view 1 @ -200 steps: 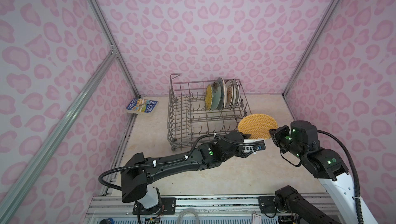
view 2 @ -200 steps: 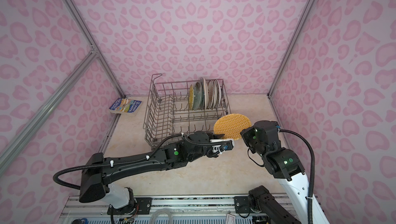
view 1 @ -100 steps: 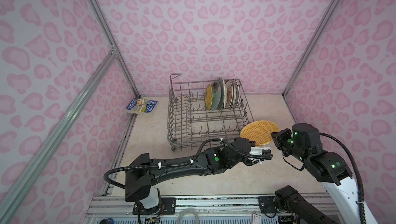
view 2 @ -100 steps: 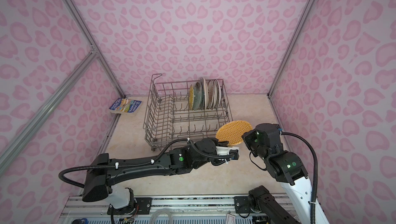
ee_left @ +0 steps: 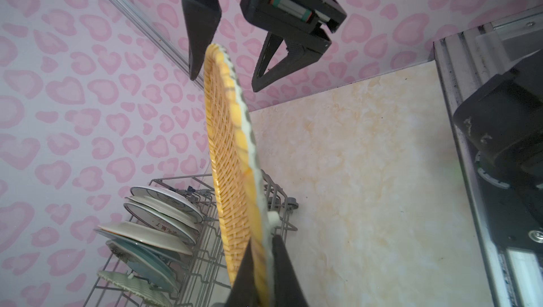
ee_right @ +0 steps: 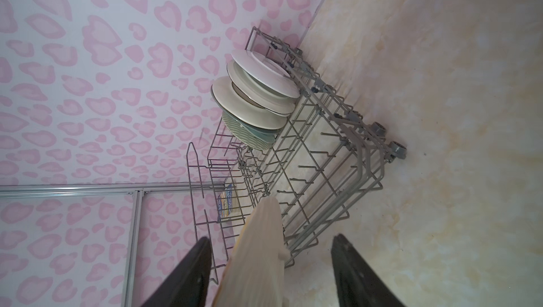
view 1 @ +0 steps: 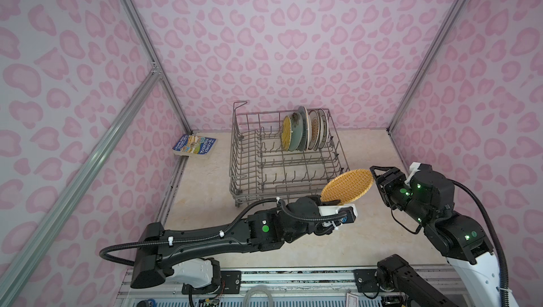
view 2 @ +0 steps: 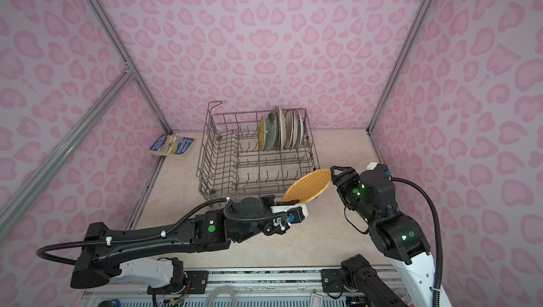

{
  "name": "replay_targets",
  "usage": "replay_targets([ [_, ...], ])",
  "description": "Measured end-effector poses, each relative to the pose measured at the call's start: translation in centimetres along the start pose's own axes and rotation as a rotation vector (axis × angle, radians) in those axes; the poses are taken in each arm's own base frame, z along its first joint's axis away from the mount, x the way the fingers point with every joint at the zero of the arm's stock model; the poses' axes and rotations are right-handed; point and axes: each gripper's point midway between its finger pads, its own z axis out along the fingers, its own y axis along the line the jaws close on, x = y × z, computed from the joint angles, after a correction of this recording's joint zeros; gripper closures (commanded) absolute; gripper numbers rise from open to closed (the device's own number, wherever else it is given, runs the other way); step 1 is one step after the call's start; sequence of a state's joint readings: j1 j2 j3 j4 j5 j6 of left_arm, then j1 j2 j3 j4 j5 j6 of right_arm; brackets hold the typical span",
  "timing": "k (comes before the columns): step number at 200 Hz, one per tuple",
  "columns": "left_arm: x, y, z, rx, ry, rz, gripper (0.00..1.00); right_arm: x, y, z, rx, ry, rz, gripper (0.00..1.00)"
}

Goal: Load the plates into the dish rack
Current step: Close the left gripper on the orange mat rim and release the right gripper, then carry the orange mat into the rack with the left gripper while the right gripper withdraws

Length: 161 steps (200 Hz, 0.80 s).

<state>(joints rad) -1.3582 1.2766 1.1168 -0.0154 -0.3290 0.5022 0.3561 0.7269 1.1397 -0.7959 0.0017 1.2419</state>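
Note:
An orange woven-look plate hangs tilted in the air just off the dish rack's front right corner. My left gripper is shut on its near edge. My right gripper stands open, one finger on each side of the plate's far edge, clear of it. Several plates stand upright in the rack's back right row.
A blue paperback book lies by the left wall, left of the rack. The rack's front rows of tines hold nothing. Pink-patterned walls close in on three sides.
My left gripper has shut on the plate's near edge. The right gripper has opened and let go of the far edge. The plate has shifted slightly toward the front.

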Motion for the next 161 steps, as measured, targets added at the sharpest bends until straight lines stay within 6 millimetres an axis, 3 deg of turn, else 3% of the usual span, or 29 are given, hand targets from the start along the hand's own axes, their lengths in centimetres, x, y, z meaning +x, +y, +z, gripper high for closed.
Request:
replay_targets([
  [58, -0.3, 3.0, -6.4, -0.05, -0.071, -0.21, 0.96, -0.3, 3.5, 0.7, -0.111, 0.007, -0.088, 0.12],
  [107, -3.0, 9.6, -13.0, -0.214, -0.175, -0.514, 0.96, 1.5, 5.2, 0.4, -0.32, 0.042, -0.23, 0.03],
  [132, -2.4, 11.5, -13.9, -0.306, -0.16, -0.614, 0.96, 2.1, 6.0, 0.3, -0.391, 0.048, -0.296, 0.03],
  [161, -1.3, 12.1, -12.6, -0.368, -0.096, -0.681, 0.97, 3.2, 5.4, 1.1, -0.417, 0.079, -0.364, 0.03],
])
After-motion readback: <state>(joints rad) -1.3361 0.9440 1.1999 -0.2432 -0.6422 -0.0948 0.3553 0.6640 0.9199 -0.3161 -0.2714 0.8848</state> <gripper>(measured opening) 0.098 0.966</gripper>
